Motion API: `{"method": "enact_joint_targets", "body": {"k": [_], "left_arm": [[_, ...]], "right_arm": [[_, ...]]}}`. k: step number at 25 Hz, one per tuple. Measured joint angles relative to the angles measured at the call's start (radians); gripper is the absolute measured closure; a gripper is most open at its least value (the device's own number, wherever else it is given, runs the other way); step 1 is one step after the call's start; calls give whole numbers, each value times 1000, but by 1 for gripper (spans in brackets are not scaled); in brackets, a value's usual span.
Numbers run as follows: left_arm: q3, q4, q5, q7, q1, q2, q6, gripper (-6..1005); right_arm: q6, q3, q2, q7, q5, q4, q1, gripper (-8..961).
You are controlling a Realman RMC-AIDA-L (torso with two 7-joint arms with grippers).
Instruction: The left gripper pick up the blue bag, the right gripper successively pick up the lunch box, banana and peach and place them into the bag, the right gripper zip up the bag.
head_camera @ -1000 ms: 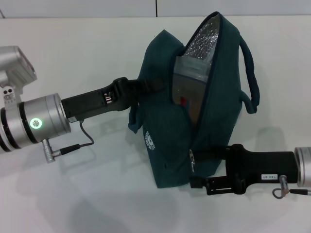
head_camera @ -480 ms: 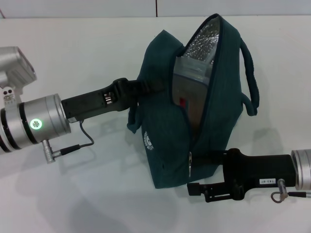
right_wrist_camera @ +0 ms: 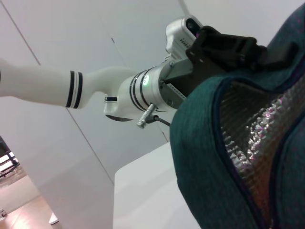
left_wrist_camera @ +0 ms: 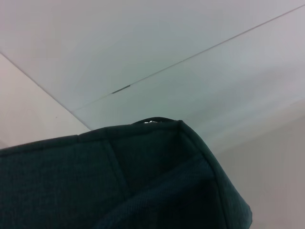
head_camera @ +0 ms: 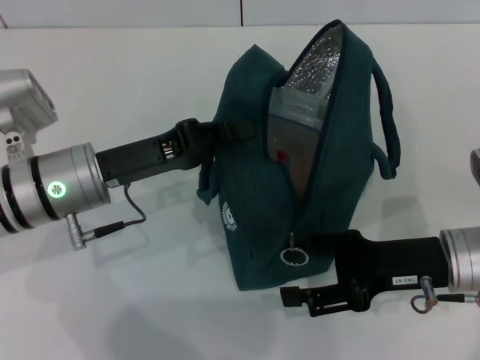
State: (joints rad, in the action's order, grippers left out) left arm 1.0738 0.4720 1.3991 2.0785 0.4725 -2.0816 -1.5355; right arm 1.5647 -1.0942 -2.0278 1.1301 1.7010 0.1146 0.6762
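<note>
A: Biggest first; where's the blue bag [head_camera: 259, 217]?

B: Mid tabletop [head_camera: 135, 82], propped upright; mouth gapes along its long axis, foil lining showing at the far end; lunch box [head_camera: 289, 142] inside; banana and peach not visible.

A: Left gripper [head_camera: 225, 133]?

B: Reaches in from the left edge, clamped on the bag's near-side handle, holding it up.

A: Right gripper [head_camera: 319, 244]?

B: Comes in from the right edge, at the bag's near end; fingertips visible, wide apart.

A: Zipper pull [head_camera: 293, 255]?

B: Ring hangs at the near end of the opening, just beside the right gripper on its left; zipping likely runs from there toward the far edge.
</note>
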Motion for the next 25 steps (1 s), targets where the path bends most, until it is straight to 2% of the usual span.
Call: {"method": "enact_joint_targets", "body": {"k": [13,18,25], "left_arm": [[0,0,-1,0,-6,2,0,965],[0,0,-2,0,-3,2,3,965],[0,0,-2,0,-3,2,8,965]], "right_arm": [[-31,3,0,0,-17,20,-27,209],[-40,4,0,0,-17,20,-27,402],[-49,4,0,0,-19,27,-33,581]]}}
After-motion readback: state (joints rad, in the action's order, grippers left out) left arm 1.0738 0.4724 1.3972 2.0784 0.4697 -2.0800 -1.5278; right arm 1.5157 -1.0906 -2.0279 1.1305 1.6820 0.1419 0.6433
